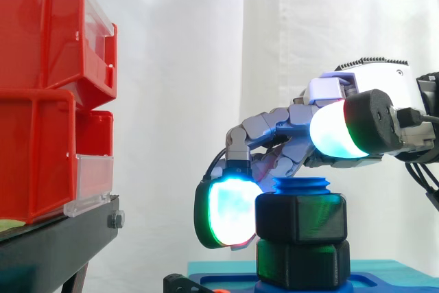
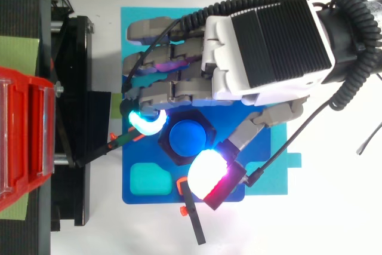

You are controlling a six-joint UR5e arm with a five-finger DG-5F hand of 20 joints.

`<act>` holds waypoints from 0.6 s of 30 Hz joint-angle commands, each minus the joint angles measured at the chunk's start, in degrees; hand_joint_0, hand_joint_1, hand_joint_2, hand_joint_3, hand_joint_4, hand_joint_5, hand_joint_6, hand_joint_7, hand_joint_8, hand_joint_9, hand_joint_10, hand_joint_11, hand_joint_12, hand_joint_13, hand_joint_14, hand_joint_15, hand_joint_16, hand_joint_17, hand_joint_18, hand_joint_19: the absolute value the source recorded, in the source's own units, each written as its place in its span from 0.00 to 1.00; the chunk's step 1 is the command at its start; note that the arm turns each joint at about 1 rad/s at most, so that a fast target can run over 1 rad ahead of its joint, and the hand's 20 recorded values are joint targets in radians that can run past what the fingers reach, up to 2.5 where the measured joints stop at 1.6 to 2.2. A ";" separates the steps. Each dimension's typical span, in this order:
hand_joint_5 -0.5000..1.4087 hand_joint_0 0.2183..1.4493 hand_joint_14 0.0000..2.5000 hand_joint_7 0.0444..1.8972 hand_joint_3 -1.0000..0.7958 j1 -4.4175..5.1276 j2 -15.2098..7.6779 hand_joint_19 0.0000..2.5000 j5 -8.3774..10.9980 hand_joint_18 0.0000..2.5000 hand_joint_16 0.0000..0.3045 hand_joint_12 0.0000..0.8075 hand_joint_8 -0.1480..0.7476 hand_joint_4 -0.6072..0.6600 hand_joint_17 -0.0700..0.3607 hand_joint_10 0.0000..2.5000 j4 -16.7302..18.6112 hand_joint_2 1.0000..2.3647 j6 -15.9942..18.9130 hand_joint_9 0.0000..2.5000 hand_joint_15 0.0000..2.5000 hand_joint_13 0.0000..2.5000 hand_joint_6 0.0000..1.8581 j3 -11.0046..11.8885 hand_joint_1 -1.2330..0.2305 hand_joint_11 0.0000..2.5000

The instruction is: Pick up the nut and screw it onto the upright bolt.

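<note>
White curtain hangs behind, with the red bins on their black stand off to one side. The blue base plate is below me.

The black hex nut is not lying loose. It sits on the upright blue bolt, whose round top shows just above it. A second black hex piece is stacked directly underneath.

My hand reaches in level over the plate, fingers curled down round the nut. One cyan-glowing fingertip presses the nut's flank on the bin side. My thumb pad stands at the opposite, camera-side corner and looks to ride a little higher than the nut. I judge its bite to be light at best.

What matters now is the axis. The bolt runs straight up, and the nut sits between fingertip and thumb, just ahead of my palm. Any turn has to sweep around that vertical line, without pushing the nut sideways.
</note>
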 commanded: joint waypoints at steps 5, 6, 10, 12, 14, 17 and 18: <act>0.27 0.23 0.00 0.68 0.28 -0.49 0.00 0.00 -0.06 0.10 0.12 0.34 0.47 0.57 0.36 0.00 0.01 0.00 0.09 0.35 0.00 0.20 0.27 0.05 0.67 0.00; 0.27 0.23 0.00 0.68 0.28 -0.49 0.00 0.00 -0.06 0.10 0.12 0.34 0.47 0.57 0.36 0.00 0.10 0.00 0.09 0.35 0.00 0.20 0.27 0.05 0.67 0.00; 0.28 0.23 0.00 0.69 0.28 -1.02 0.00 0.00 -0.15 0.11 0.12 0.34 0.47 0.57 0.36 0.00 0.01 0.00 0.18 0.36 0.00 0.21 0.27 0.05 0.66 0.00; 0.28 0.23 0.00 0.70 0.28 -1.11 0.00 0.00 -0.24 0.11 0.12 0.33 0.47 0.56 0.36 0.00 0.01 0.00 0.18 0.37 0.00 0.21 0.27 0.05 0.66 0.00; 0.28 0.23 0.00 0.70 0.28 -1.28 0.00 0.00 -0.24 0.12 0.12 0.33 0.47 0.56 0.35 0.00 0.10 0.00 0.18 0.38 0.00 0.22 0.27 0.05 0.66 0.00; 0.29 0.23 0.00 0.71 0.28 -1.55 0.00 0.00 -0.24 0.13 0.12 0.33 0.47 0.56 0.35 0.00 0.10 0.00 0.18 0.39 0.00 0.23 0.27 0.05 0.66 0.00; 0.29 0.23 0.00 0.71 0.28 -1.63 0.09 0.00 -0.24 0.13 0.12 0.33 0.48 0.56 0.35 0.00 0.10 0.00 0.18 0.39 0.00 0.23 0.27 0.05 0.66 0.00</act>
